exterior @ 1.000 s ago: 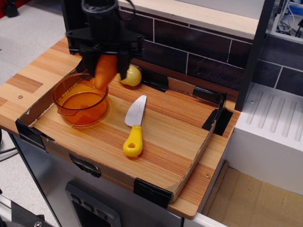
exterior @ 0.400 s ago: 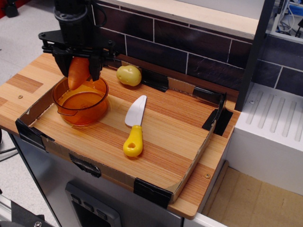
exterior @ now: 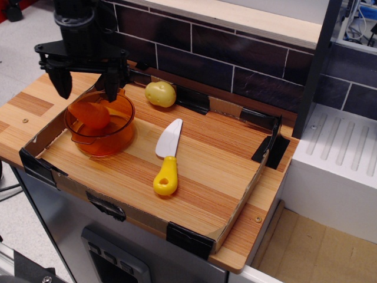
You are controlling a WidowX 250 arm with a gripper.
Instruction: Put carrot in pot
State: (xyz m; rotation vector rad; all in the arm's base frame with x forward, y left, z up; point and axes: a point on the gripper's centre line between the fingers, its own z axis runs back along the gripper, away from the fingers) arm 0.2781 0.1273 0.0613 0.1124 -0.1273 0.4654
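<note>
The pincer [exterior: 86, 86] hangs with its two black fingers [exterior: 61, 82] spread wide and nothing between them, straddling the far rim of the pot [exterior: 118, 137]. Directly below it, the carrot [exterior: 89, 114] lies tilted inside the pot, free of both fingers. The pot sits in the corner of a low cardboard wall [exterior: 41, 166] that fences the worktop [exterior: 206, 165], close to that edge. Off to one side of the pincer, near the back wall, rests a yellow potato [exterior: 161, 94]. Nearer the camera on that same side lies a toy knife [exterior: 167, 158], with bare worktop beyond it.
</note>
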